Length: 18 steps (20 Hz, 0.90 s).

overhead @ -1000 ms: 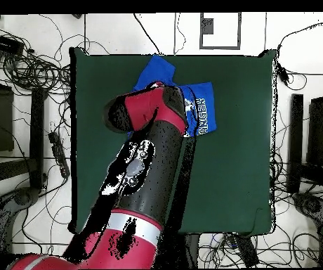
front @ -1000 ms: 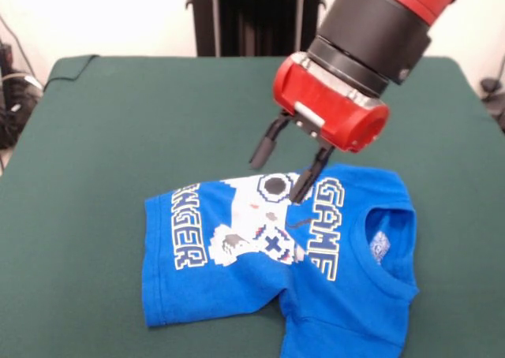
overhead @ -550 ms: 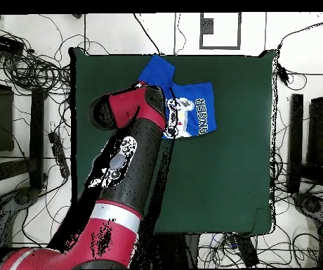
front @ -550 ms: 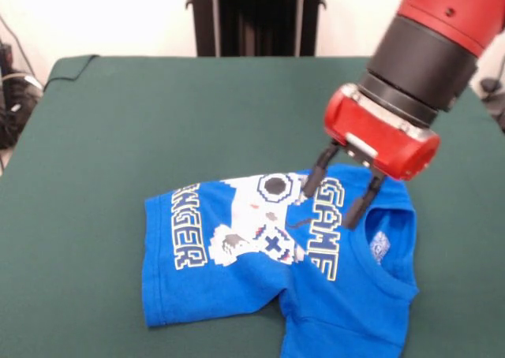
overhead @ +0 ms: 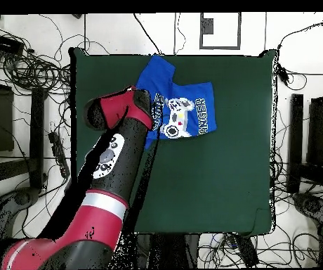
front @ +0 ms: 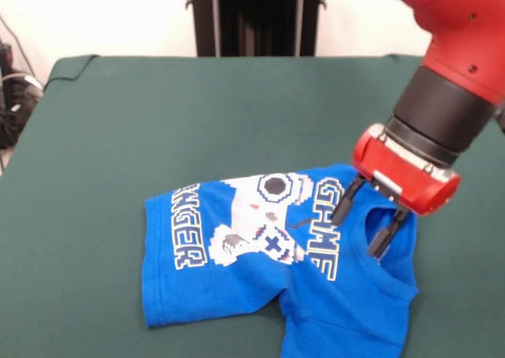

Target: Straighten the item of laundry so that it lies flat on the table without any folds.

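The item of laundry [front: 260, 275], a bright blue T-shirt with a white controller print and block lettering, lies print-up near the front of the green table [front: 158, 113]. It is creased, with a fold below the print, and its lower part runs off the picture's bottom edge. My gripper [front: 364, 222] hangs open over the shirt's collar, one black finger [front: 345, 203] over the lettering side of its edge and the other over the neck opening; nothing is between them. In the overhead view the shirt [overhead: 182, 105] lies near the table's [overhead: 220, 169] top edge, and the red arm head [overhead: 119, 111] hides the gripper.
The black pedestal column [front: 256, 15] stands behind the table's far edge. Cables [front: 12, 98] lie beside the table's left edge, and more cables [overhead: 31, 70] surround the table on the floor in the overhead view.
The gripper has moved right in the front view, from above the controller print to the collar, and dropped lower. It stayed open. The shirt has not shifted.
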Available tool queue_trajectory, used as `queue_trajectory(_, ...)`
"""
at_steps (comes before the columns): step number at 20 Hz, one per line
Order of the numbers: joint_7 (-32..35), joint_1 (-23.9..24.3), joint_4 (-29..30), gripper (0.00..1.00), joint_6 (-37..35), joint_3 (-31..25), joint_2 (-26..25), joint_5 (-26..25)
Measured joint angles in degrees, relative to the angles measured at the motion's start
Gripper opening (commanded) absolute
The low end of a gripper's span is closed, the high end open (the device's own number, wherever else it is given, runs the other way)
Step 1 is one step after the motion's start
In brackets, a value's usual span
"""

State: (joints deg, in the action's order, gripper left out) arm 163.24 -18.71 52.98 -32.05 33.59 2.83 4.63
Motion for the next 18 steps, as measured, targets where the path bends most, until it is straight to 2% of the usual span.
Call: queue_trajectory(18,0.0,-0.3,-0.18,1.0,0.02,1.96,-5.32,5.96)
